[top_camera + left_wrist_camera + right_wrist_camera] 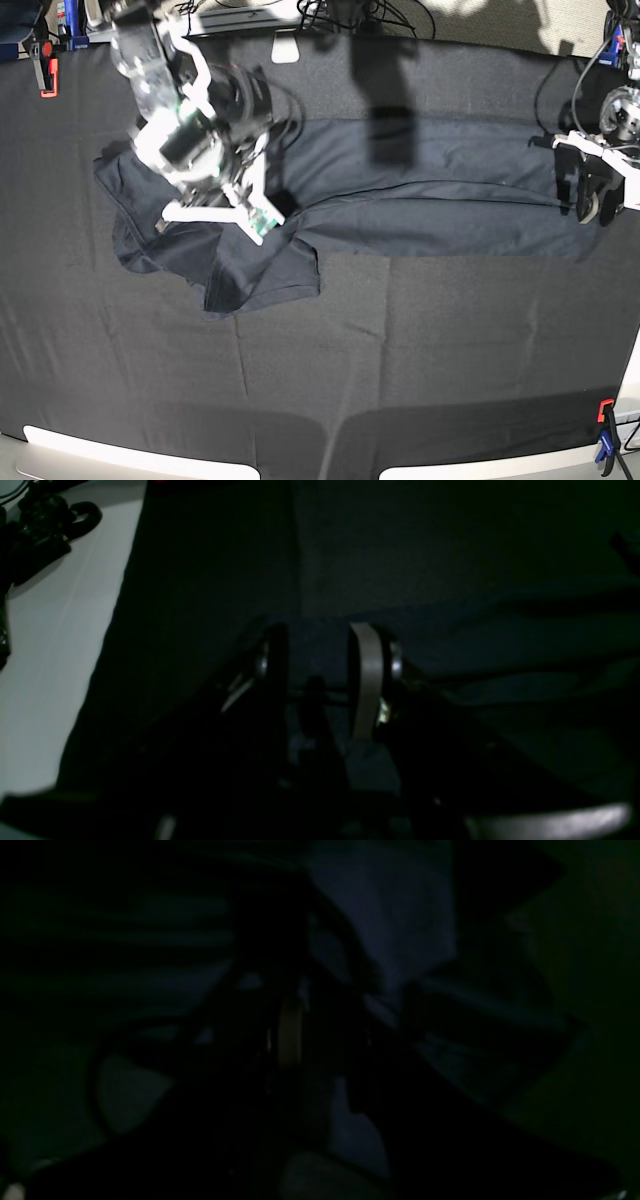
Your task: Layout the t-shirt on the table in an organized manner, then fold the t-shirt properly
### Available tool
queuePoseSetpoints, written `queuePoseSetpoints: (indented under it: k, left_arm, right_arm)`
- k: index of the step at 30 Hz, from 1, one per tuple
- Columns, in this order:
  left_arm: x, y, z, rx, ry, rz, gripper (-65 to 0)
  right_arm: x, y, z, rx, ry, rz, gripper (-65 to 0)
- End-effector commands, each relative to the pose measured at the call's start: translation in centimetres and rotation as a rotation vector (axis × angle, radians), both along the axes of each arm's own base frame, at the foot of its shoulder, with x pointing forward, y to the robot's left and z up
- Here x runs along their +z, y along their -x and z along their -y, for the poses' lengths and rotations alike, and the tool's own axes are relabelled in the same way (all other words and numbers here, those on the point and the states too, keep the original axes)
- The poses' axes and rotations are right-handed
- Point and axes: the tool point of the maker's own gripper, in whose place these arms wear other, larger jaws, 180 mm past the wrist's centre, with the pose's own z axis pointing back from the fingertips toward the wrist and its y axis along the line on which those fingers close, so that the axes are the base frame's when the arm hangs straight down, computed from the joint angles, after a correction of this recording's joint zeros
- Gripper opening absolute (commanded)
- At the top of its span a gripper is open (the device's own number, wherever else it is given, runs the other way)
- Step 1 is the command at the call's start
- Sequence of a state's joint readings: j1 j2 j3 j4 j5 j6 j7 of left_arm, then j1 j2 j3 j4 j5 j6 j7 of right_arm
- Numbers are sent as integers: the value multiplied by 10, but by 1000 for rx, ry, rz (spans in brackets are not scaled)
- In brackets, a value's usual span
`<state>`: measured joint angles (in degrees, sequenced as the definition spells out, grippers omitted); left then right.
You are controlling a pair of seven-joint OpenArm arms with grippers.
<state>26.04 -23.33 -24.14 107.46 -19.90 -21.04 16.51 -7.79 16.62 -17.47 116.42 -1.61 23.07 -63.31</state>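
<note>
Across the base view, the wide flat desk (420, 330) draped in matte black creased cloth fills nearly the whole picture, with a pale rim along the near edge and orange-and-blue clamps (604, 432) at the corners. On it lies the large dark navy short-sleeved cloth t-shirt (440, 205), stretched sideways from the picture's left to its right, flat and smooth along the right half and bunched in folds at the left end. The right tool (262, 222) on its white arm hangs well above that bunched left end, and the cloth lies wrinkled beneath it. The left tool (592, 205) sits at the shirt's far right edge, touching or above the hem; which of the two I cannot tell from here. From the left wrist view, the left tool (325, 640) shows two dark fingers, one with a pale pad (367, 680), standing apart with a clear gap, and navy cloth (500, 645) lies flat beneath and beyond them rather than pinched between. A white surface (45, 645) borders the black cloth on the left. From the right wrist view, almost everything is too dark to read: bluish folds of the shirt (395, 940) lie below the right tool (290, 1035), whose fingers look narrow, though whether they clamp cloth I cannot tell.
</note>
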Motion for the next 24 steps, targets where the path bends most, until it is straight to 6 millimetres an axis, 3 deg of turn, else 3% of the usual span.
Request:
queuePoseSetpoints:
  k: [1, 4, 8, 14, 24]
  left_arm:
    - [15, -4, -2, -5, -7, 50, -476]
    - [15, -4, -2, -5, -7, 50, -476]
    - [14, -4, -2, -5, -7, 49, -476]
    - [14, -4, -2, -5, -7, 49, -476]
    - [14, -4, -2, -5, -14, 48, -476]
  right_arm:
    - [9, -1, -9, 12, -41, 19, -536]
    - [12, -1, -21, 12, -84, 28, -536]
    - [25, -17, -24, 21, -76, 141, -528]
    - [29, -28, -30, 40, -112, 193, -393]
    - [1, -67, -7, -12, -20, 117, -383]
